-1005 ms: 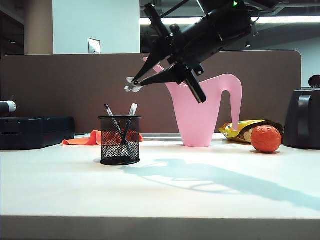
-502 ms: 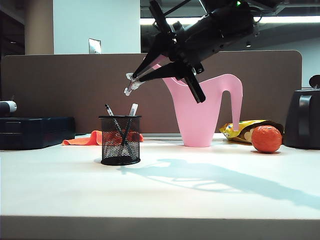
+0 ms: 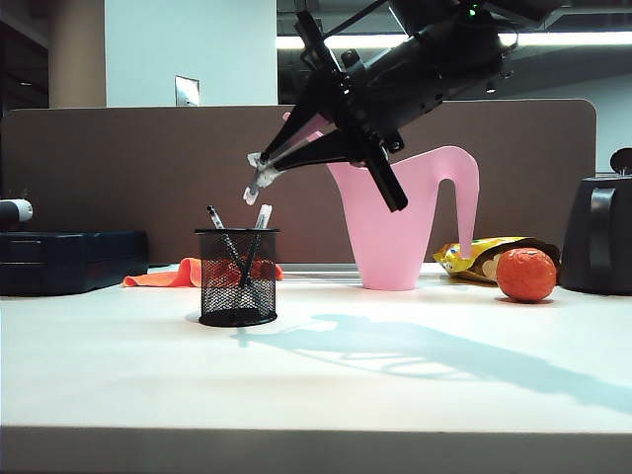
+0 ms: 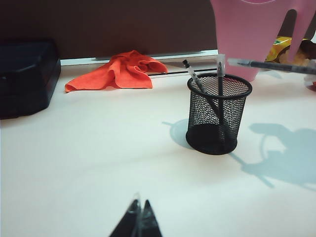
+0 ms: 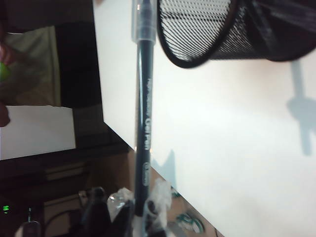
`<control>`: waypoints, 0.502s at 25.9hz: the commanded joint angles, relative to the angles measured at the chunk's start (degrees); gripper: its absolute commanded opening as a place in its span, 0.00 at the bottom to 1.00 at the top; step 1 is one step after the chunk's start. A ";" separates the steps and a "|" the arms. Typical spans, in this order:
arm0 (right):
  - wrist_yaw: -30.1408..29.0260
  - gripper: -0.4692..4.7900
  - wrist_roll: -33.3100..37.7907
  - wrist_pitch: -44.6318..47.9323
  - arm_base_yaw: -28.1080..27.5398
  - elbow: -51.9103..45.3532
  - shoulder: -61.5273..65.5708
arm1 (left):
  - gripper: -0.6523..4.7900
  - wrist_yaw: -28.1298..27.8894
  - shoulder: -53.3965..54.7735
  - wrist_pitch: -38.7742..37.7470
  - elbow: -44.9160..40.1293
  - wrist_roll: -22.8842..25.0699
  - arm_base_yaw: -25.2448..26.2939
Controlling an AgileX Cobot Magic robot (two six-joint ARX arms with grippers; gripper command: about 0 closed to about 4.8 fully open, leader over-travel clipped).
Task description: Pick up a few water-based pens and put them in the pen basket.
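**Third pen held above the mesh cup**

The right gripper [image 3: 259,170] hangs in the air above and slightly right of the pen basket [image 3: 237,276], its fingers pinched tight on a water-based pen [image 5: 143,118]. In the exterior view only a short pale end of that pen shows past the fingertips; the rest is lost against the dark arm. The right wrist view shows its dark printed barrel and clear cap running toward the basket's rim, though the top of the cap is cut off at the frame edge and the cup itself is blurred.

The basket stands upright on the white table [image 3: 395,385], left of centre, with two pens [image 3: 242,237] leaning inside it, their tips rising above the rim. Behind it lies an orange cloth [image 3: 173,275], partly hidden by the mesh.

The left gripper [image 4: 138,222] stays up in the air, its fingers closed together and holding nothing; only the tips are in its own view.
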 commanded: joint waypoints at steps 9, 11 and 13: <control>0.07 0.22 4.63 8.63 -0.20 0.20 -0.35 | 0.11 0.04 0.04 0.72 0.11 -0.15 0.02; -0.59 0.22 4.61 9.14 -0.24 0.22 -0.35 | 0.11 0.02 0.02 0.74 0.11 -0.15 0.02; -2.03 0.19 4.33 8.33 -0.22 0.20 -0.35 | 0.11 0.02 0.02 0.74 0.11 -0.15 0.02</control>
